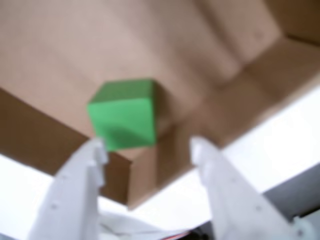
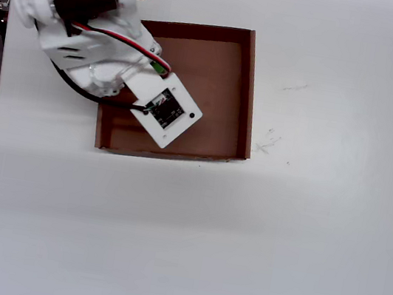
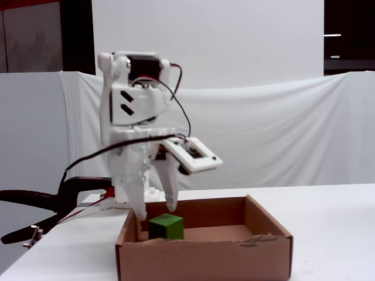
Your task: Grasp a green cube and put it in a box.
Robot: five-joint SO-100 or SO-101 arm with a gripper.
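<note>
White and two-fingered, the plastic gripper (image 3: 156,212) stood with its fingers spread apart and nothing between them, their tips hanging just above the left part of the shallow brown cardboard box (image 3: 205,256) in the fixed view. Going left to right in that view, the left finger came down near the box's left wall, the small bright green cube (image 3: 166,226) sat below and between the two tips on the box floor, and the rest of the floor out to the right wall lay bare. In the wrist view the gripper (image 1: 148,145) rose from the lower edge of the frame, its two pale fingers well apart; the green cube (image 1: 122,114) lay left of centre beyond the left fingertip, resting on the brown floor, while the box (image 1: 260,75) showed an inner corner toward the upper right. Whether that fingertip touched the cube could not be told from the blur. In the overhead view the white arm covered the upper left of the box (image 2: 249,96), and only a sliver of green (image 2: 156,68) peeked out beside the wrist plate; the right half of the tray held nothing. Judged from this, the task looked essentially done: the cube was inside the box and released, and all that seemed left was for the arm to lift clear without nudging the cube.
</note>
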